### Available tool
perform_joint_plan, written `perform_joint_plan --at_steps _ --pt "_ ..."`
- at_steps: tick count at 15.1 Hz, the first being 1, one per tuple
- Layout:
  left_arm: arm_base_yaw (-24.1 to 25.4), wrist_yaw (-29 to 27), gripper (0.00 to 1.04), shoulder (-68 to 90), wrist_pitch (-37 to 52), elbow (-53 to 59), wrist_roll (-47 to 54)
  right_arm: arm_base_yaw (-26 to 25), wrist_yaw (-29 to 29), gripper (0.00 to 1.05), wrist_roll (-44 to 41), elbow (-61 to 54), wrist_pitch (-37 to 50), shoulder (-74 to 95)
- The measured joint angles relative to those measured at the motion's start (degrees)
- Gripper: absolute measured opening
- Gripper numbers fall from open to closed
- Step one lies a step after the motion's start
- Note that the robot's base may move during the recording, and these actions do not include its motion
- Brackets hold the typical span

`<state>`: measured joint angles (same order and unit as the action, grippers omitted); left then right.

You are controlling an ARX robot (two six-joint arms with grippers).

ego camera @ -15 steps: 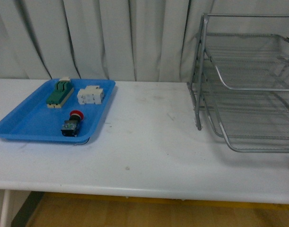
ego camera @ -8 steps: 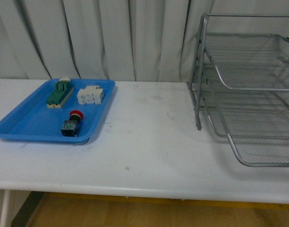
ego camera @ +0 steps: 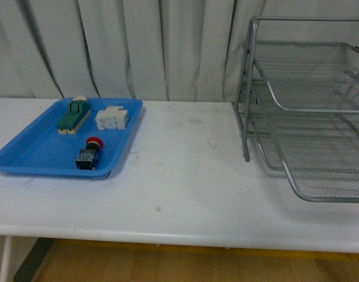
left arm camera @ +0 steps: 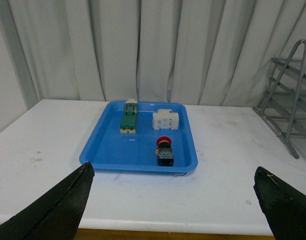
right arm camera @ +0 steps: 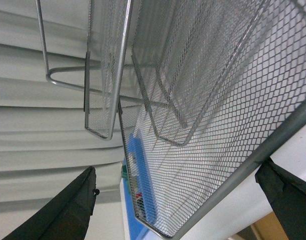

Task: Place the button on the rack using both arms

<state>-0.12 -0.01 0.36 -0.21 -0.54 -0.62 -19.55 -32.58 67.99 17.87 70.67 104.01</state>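
The rack's (ego camera: pixel 247 88) lowest tray (ego camera: pixel 332 198) has slid further out toward the lower right of the front view than a second ago. The right pincer (right arm camera: pixel 176 170) gapes wide, and that tray's wire rim crosses between its fingers; I cannot tell whether they touch. The left pincer (left arm camera: pixel 173 170) is spread wide and empty. The button (ego camera: pixel 89 154) lies in the blue tray (ego camera: pixel 26 155) at left on the desk (ego camera: pixel 185 176).

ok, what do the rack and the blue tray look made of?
Rack: looks like metal, silvery wire mesh on a grey tube frame, slight sheen. Blue tray: probably plastic, uniform smooth blue with a rounded moulded rim.
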Motion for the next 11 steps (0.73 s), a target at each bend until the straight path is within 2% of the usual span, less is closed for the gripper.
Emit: perform_joint_plan --at_steps 4,7,9,10,11 --pt "0.0 0.0 0.98 0.0 0.0 0.0 0.0 -0.8 1.0 0.98 -4.2 -0.7 -6.7 -3.8" --pt "0.0 0.0 0.98 0.0 0.0 0.0 0.0 -0.6 1.0 0.98 -5.1 -1.0 -8.2 -5.1" --pt "0.0 0.0 0.98 0.0 0.0 0.0 0.0 -0.2 -0.2 0.98 -5.1 -2.7 -11.6 -12.5" --pt "0.0 0.0 0.98 0.0 0.0 0.0 0.0 1.8 6.0 0.90 -12.5 -5.4 -2.7 -15.1" --pt "0.0 0.0 0.98 0.0 0.0 0.0 0.0 3.8 12.3 0.79 -24.0 -8.0 -4.5 -21.3"
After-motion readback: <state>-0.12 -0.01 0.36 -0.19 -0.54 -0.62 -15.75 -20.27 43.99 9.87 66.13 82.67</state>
